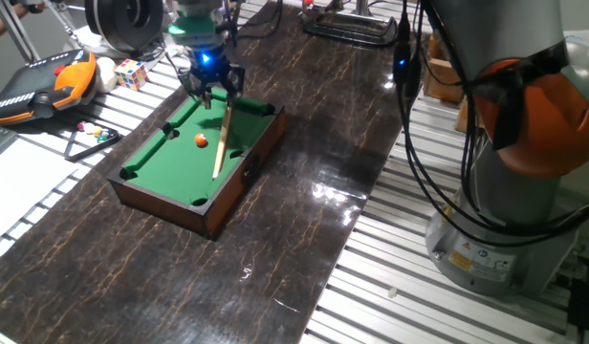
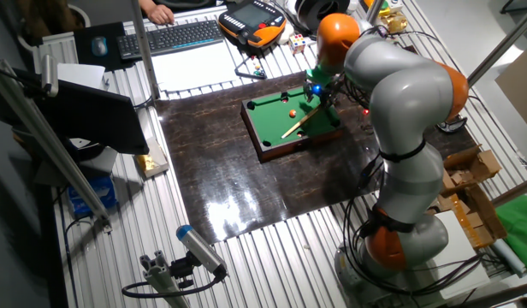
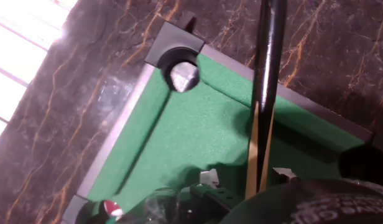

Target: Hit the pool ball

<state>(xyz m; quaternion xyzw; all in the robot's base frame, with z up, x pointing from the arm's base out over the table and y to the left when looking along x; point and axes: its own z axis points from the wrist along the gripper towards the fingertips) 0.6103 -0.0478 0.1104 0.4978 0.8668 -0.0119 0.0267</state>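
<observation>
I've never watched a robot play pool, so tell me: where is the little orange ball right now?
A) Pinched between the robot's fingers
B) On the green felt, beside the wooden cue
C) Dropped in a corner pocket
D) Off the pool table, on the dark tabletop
B: the pool ball sits on the green felt of the miniature pool table, just to one side of the cue stick that the gripper is reaching for.

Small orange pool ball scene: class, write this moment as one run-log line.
gripper: part open at wooden cue stick | cue: tip down on green felt | small orange pool ball: beside cue, contact unclear | stage: grasp cue
</observation>
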